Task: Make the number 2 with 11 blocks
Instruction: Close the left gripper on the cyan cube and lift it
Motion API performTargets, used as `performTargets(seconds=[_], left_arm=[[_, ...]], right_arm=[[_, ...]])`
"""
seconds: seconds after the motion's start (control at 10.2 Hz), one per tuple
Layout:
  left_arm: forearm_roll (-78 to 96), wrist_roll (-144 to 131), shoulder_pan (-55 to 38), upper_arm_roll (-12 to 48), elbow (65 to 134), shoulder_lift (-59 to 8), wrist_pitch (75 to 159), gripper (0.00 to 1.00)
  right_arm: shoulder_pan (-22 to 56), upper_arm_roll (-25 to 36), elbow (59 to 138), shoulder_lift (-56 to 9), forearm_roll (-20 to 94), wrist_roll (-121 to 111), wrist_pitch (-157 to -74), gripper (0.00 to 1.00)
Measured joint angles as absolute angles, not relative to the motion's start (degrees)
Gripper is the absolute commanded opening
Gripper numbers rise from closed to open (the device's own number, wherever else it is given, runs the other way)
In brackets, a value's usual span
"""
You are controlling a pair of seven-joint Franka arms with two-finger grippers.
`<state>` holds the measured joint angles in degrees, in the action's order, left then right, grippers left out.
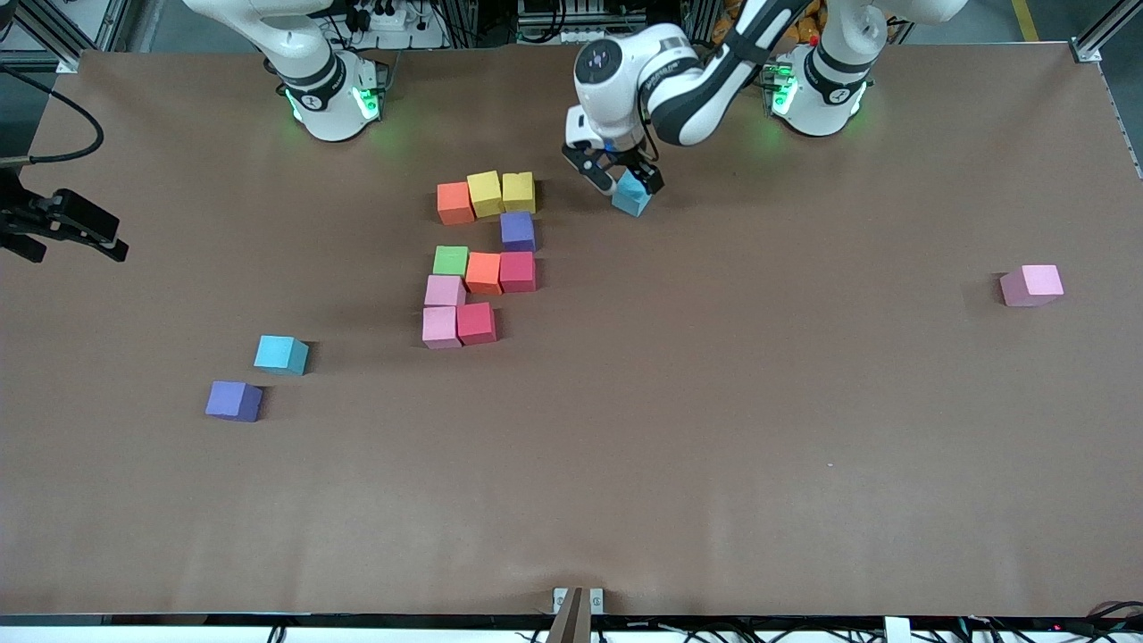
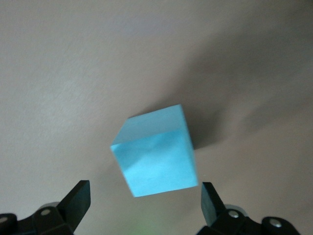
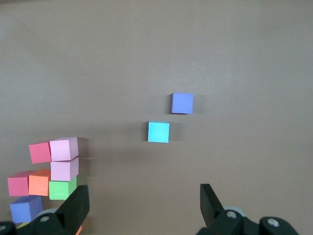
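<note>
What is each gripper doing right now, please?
Left gripper: open, fingers above a light blue block, not gripping it.
Right gripper: open, holding nothing.

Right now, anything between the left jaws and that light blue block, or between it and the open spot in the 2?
Nothing visible. The left gripper has its jaws open above the light blue block, nothing between them. The missing cube sits beside the red block in the nearest row, and the bare table between holds nothing.
</note>
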<state>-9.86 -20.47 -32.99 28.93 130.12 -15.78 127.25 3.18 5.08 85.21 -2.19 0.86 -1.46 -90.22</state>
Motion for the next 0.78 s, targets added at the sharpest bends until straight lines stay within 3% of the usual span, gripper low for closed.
performTargets(seconds=[0.78], left_arm=[[-9.52,-22.1,-33.07,26.93,127.51,-19.4,126.26,1.0]], right_arm=[[3.64,5.05,85.22,-2.27,0.86,-1.48,-90.22,1.0]])
